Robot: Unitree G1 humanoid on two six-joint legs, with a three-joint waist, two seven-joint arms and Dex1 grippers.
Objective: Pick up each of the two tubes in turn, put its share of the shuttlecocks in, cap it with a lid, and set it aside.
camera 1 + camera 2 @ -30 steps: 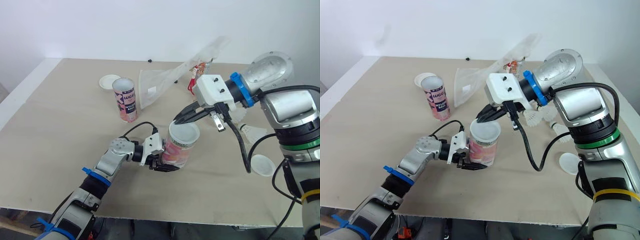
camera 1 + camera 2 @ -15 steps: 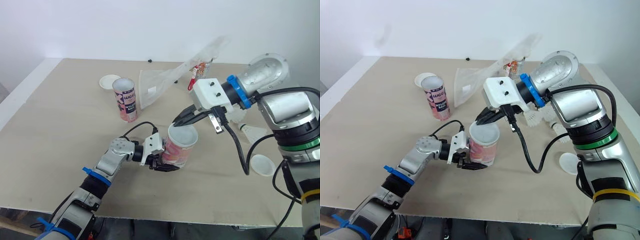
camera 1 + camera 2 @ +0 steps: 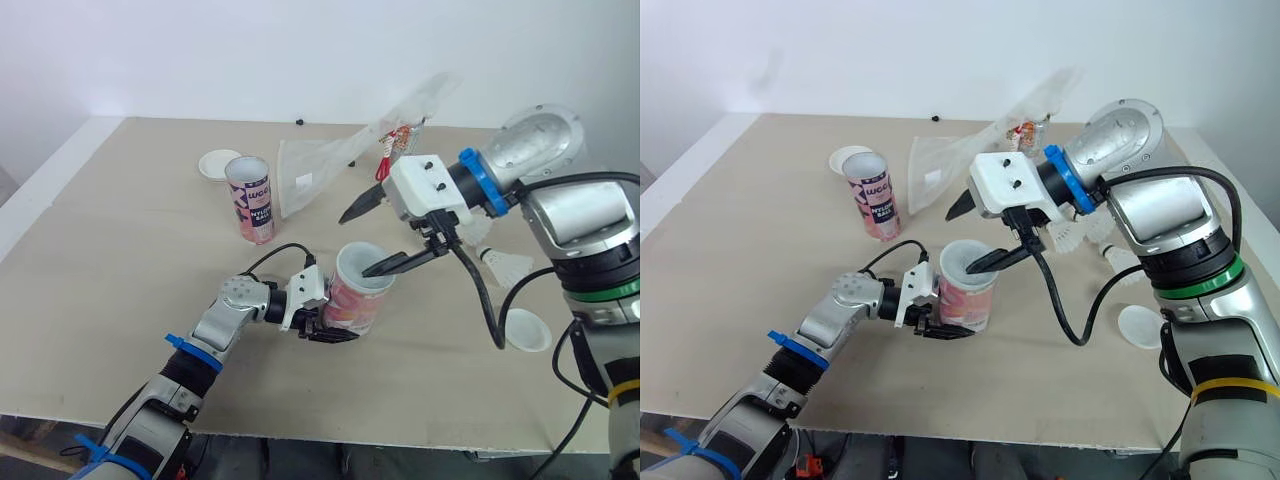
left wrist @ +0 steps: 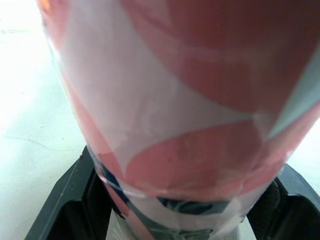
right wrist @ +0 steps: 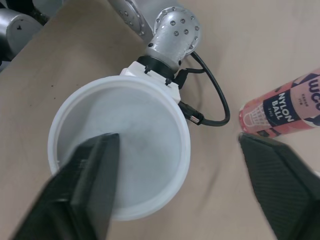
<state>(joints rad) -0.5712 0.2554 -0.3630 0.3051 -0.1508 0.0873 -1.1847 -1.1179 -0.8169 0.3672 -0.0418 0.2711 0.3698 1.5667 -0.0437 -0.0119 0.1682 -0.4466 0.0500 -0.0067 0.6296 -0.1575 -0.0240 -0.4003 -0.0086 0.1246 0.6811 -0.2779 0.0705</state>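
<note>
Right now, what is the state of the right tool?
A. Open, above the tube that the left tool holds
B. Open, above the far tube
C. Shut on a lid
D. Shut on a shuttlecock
A: the right tool has its fingers spread wide, one over the top of the tube that the left tool grips near its base.

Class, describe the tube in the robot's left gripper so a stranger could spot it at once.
On the beige table, look towards the front, near the middle. The pink-and-white tube there is held low down by the left gripper and has a white-rimmed top; the other tube stands free farther back.
</note>
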